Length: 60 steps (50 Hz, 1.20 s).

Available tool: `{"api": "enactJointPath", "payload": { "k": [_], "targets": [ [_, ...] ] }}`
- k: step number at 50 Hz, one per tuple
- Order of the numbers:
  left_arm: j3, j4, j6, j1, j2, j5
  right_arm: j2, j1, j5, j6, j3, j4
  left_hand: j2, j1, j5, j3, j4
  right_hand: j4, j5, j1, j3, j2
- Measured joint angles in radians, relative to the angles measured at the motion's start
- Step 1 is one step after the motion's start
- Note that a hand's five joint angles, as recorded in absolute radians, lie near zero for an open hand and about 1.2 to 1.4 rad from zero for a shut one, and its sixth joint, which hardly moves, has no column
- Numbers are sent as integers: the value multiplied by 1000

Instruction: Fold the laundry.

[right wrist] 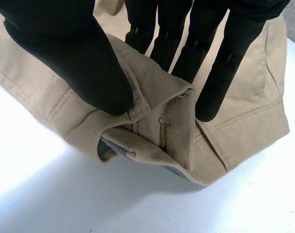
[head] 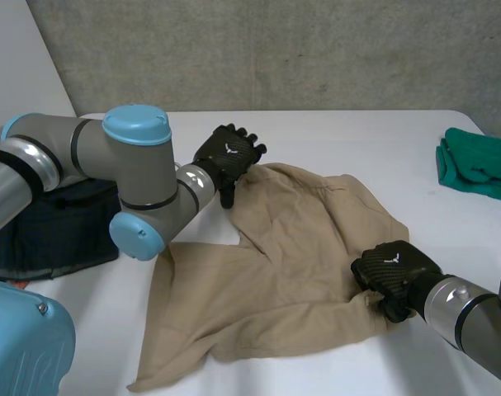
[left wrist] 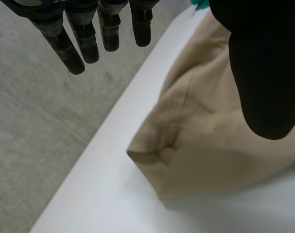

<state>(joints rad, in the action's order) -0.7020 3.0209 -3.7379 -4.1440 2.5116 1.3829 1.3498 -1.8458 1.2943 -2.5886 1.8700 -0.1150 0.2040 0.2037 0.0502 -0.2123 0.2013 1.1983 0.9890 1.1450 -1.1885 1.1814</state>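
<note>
A tan pair of trousers (head: 291,264) lies spread and rumpled on the white table (head: 341,132). My left hand (head: 228,155) hovers at the garment's far left corner, fingers (left wrist: 84,43) straight and apart from the thumb, open and holding nothing. A folded tan corner (left wrist: 196,141) lies below that palm in the left wrist view. My right hand (head: 392,272) is at the near right edge of the trousers. There its thumb (right wrist: 79,63) and fingers (right wrist: 210,63) pinch the waistband (right wrist: 162,131) beside a buttonhole, lifting a fold off the table.
A green cloth (head: 477,163) lies bunched at the table's far right edge. A dark blue folded pile (head: 56,223) sits at the left, beside my left arm. The table's far edge (left wrist: 123,111) runs just beyond the left hand's fingertips, with a grey concrete wall behind.
</note>
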Motion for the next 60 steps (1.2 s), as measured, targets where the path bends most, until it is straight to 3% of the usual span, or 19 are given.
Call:
{"api": "enactJointPath", "payload": {
  "k": [9,17,24,32,40,45,56,60],
  "targets": [
    [54,-31,-72,18,38,-57,4,-2,9,-13,1,12,14,14,6,-9,12,0,0,0,0,0],
    [162,-198,-192,10,120,-114,-2,0,8,-9,4,26,300,312,284,-293,308,0,0,0,0,0],
    [262,-316,-214,3,188,-159,-13,2,8,-8,8,36,222,218,186,-214,213,0,0,0,0,0],
    [327,-350,-231,1,238,-138,-24,3,7,-7,11,45,232,240,208,-226,234,0,0,0,0,0],
    [370,-348,-308,3,278,-81,-28,7,5,-6,10,49,952,957,916,-935,955,0,0,0,0,0],
    [363,-320,-339,6,265,-13,-28,12,5,-5,7,49,989,957,936,-972,993,0,0,0,0,0],
    [221,-218,-311,-32,168,283,-27,-2,5,-6,3,50,989,957,936,-972,993,0,20,0,0,0],
    [157,-222,-287,-41,135,338,-28,-21,7,-9,1,54,989,957,936,-972,993,1,25,0,0,0]
  ]
}}
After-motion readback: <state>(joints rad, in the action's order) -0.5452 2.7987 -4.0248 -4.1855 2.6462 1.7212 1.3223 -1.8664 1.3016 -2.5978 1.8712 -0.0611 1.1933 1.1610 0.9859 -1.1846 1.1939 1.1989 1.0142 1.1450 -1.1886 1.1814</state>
